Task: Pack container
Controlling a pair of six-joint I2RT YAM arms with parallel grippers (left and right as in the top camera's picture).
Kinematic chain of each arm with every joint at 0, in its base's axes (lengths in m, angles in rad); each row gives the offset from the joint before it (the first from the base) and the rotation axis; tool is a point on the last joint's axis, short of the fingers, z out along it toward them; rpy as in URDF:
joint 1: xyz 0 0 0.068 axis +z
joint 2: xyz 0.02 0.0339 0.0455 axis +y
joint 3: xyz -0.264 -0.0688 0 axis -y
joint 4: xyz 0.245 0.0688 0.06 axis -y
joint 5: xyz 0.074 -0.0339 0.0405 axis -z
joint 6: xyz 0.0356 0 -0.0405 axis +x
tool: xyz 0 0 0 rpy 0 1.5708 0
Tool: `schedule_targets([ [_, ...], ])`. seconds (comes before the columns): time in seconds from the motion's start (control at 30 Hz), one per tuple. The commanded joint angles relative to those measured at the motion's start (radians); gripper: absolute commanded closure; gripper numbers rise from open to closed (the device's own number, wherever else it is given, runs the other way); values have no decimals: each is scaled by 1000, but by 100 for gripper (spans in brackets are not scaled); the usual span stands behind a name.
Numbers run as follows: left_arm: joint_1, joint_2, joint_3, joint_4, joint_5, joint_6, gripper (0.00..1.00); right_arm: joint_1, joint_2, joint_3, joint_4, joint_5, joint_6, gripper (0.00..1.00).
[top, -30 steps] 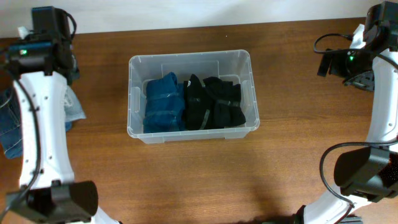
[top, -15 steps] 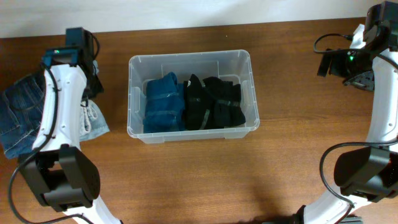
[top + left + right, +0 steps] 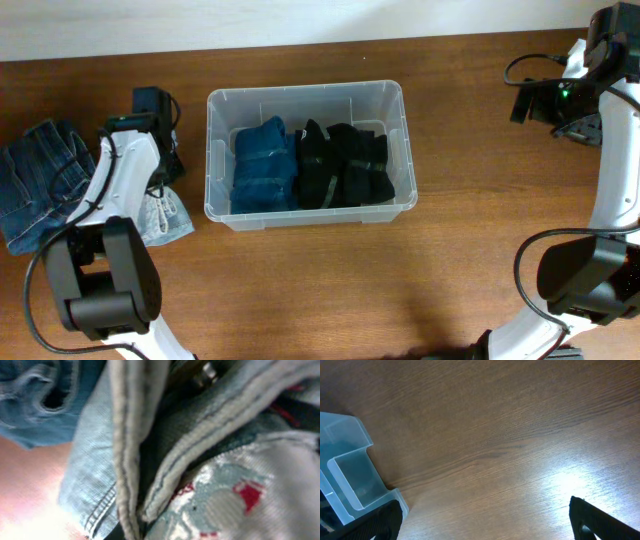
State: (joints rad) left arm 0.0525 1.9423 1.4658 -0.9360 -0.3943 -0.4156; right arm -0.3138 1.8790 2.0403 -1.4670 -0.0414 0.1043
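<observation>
Denim fills my left wrist view, bunched seams and a white patch with red marks, so my left fingers are hidden there. From overhead, my left gripper (image 3: 168, 165) is near the left wall of the container (image 3: 220, 100), and pale jeans (image 3: 160, 215) trail from it across the table (image 3: 300, 290). A second ago this arm was at the far left edge; half a second ago it was midway. The pale jeans have travelled right with it at each step, so I take my left fingers to be pinching them. The pile (image 3: 40, 195) of darker jeans I came from now lies uncovered at the left.

The container has not moved: it sits at the table's middle, towards the back. Blue jeans (image 3: 265, 165) lie folded in its left half, with a black garment (image 3: 345, 165) touching them on the right.

My right gripper (image 3: 485, 522) hangs where it was, well to the right, fingers spread wide over bare wood, a container corner at the view's left edge.
</observation>
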Motion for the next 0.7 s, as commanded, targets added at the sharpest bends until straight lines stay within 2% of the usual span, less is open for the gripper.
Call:
schedule_targets([
  [0.0,7,-10,-27,48,76,-17,100,-1,-8,5,-2,9,0,1],
  [0.1,7,-10,-27,93,148,-17,100,-1,-8,5,-2,9,0,2],
  [0.23,8,-8,-27,132,147,-17,98,-1,-8,5,-2,9,0,1],
  [0.27,7,-7,-27,136,147,-17,93,-1,-8,5,-2,9,0,1],
  [0.33,8,-2,-27,142,147,-16,77,-1,-8,5,-2,9,0,1],
  [0.47,8,24,-27,145,148,-3,33,-1,-8,5,-2,9,0,1],
  [0.5,8,32,-27,149,148,8,26,-1,-8,5,-2,9,0,1],
  [0.57,7,36,-27,173,148,48,17,-1,-8,5,-2,9,0,1],
  [0.63,8,31,-16,188,148,93,13,-1,-8,5,-2,9,0,2],
  [0.67,8,27,2,186,149,112,6,-1,-8,5,-2,9,0,1],
])
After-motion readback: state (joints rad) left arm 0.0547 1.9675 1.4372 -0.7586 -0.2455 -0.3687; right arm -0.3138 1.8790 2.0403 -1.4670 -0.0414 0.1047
